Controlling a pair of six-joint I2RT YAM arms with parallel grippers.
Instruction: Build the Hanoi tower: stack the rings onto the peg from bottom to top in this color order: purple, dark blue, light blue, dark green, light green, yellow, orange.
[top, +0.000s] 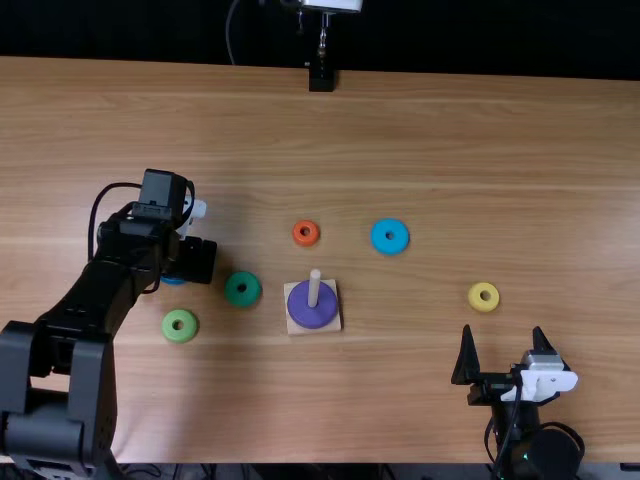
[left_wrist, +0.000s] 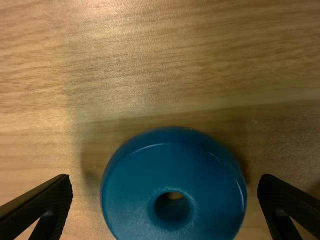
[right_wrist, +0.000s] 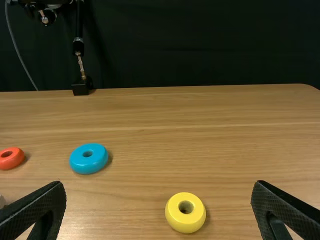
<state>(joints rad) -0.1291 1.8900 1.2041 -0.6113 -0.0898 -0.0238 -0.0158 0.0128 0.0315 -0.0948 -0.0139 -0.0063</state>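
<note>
We judge the step in hand to be the second ring: the smooth purple ring (top: 299, 308) already sits around the pale, round peg (top: 314, 288) on its square wooden base (top: 335, 326), just below the centre of the top frame. At left in that frame, our left gripper (left_wrist: 166, 183) is over the thick, round dark blue ring (left_wrist: 172, 167); its fingers stand apart, with a gap on either side of the ring, so we have no grip yet. The next move, as we see it, calls for lowering squarely, closing on the ring's sides, then lifting and centring its hole over the peg. The round dark green ring (top: 232, 286) lies close by and could be nudged.

Our right gripper (top: 503, 330), lower right, has its fingers apart with nothing between them. Of the other round rings, light green (top: 169, 322) lies lower left, orange (top: 297, 234) and light blue (top: 379, 231) near the middle, and yellow (top: 475, 297) right of centre, all flat on the light brown wooden table (top: 500, 180). We can make out no brand, label or writing on the rings
</note>
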